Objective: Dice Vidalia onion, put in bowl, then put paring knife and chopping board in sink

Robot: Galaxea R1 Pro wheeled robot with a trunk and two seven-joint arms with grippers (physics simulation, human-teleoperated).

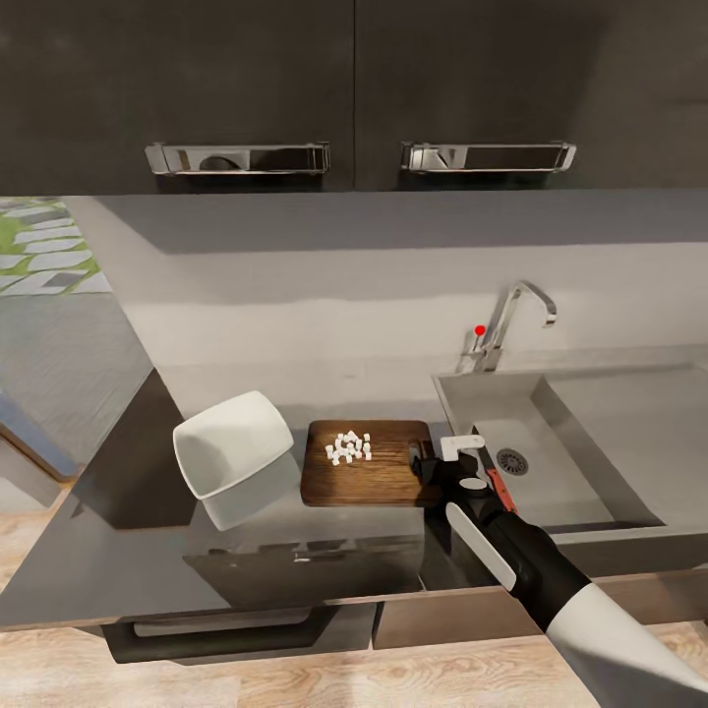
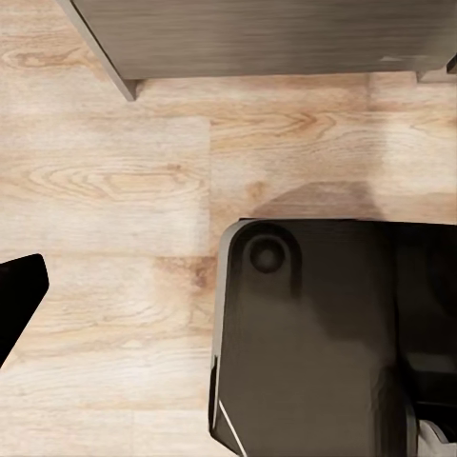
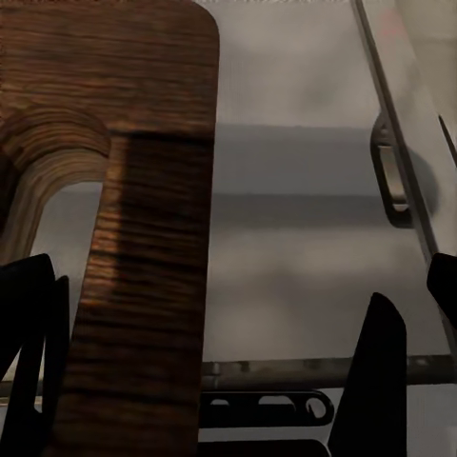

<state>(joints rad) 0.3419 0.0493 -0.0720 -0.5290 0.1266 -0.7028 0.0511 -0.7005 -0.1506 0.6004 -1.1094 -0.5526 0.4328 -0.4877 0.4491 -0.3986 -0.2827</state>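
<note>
The dark-brown chopping board (image 1: 379,475) lies on the grey countertop (image 1: 128,551) with the diced onion (image 1: 349,447), a cluster of tiny white cubes, on its far half. The white bowl (image 1: 233,452) stands tilted just left of the board. My right gripper (image 1: 429,468) is open at the board's right end; in the right wrist view its fingers (image 3: 377,381) straddle the slotted end of the board (image 3: 143,286). The paring knife (image 1: 499,486), red-and-black, lies by the sink's left rim beside my right wrist. One left fingertip (image 2: 21,290) hangs over the floor.
The steel sink (image 1: 590,413) with its drain and chrome tap (image 1: 511,320) sits right of the board. Upper cabinets with chrome handles (image 1: 236,157) hang above. The counter's front edge runs just below the board. The robot's dark base (image 2: 314,333) stands on the wooden floor.
</note>
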